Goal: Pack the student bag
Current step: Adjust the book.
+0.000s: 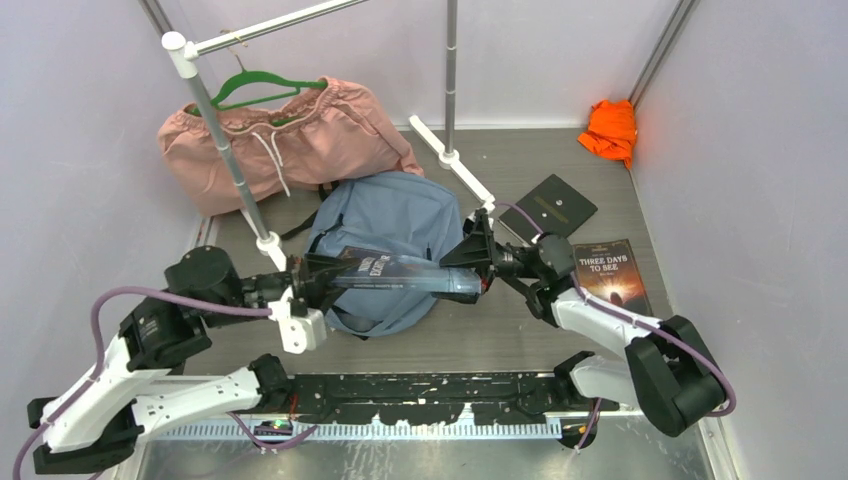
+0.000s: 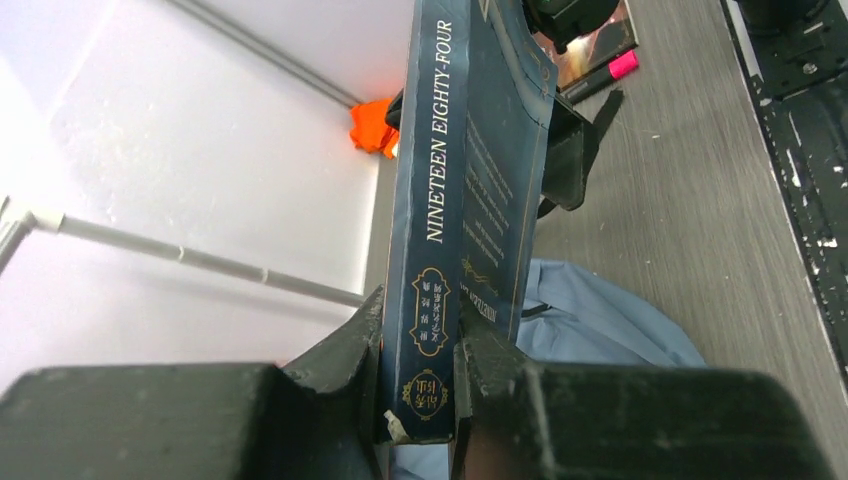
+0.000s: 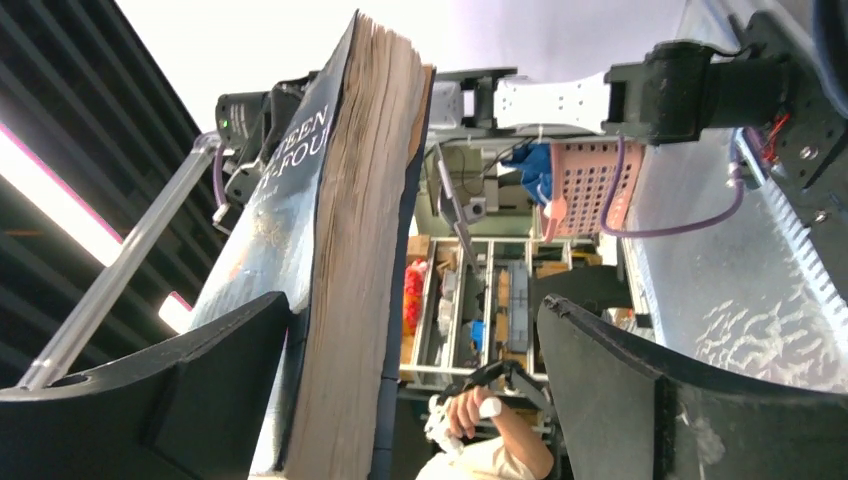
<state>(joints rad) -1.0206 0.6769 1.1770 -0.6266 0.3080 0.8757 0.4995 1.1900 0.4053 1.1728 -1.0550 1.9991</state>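
Observation:
The student bag (image 1: 385,215), a dusty-blue backpack, lies on the table between the arms and shows under the book in the left wrist view (image 2: 600,320). A dark blue book, "Nineteen Eighty-Four" (image 1: 400,272), hangs level above the bag. My left gripper (image 1: 310,283) is shut on its spine end (image 2: 425,350). My right gripper (image 1: 470,262) stands open around the other end (image 3: 415,350). One finger (image 3: 200,380) sits by the cover of the book (image 3: 350,250). The other finger (image 3: 620,390) is well apart from the pages.
A pink garment (image 1: 280,140) on a green hanger hangs from a white rack (image 1: 225,150) at the back left. An orange cloth (image 1: 612,128) lies in the far right corner. A black book (image 1: 548,205) and "Three Days to See" (image 1: 612,275) lie right of the bag.

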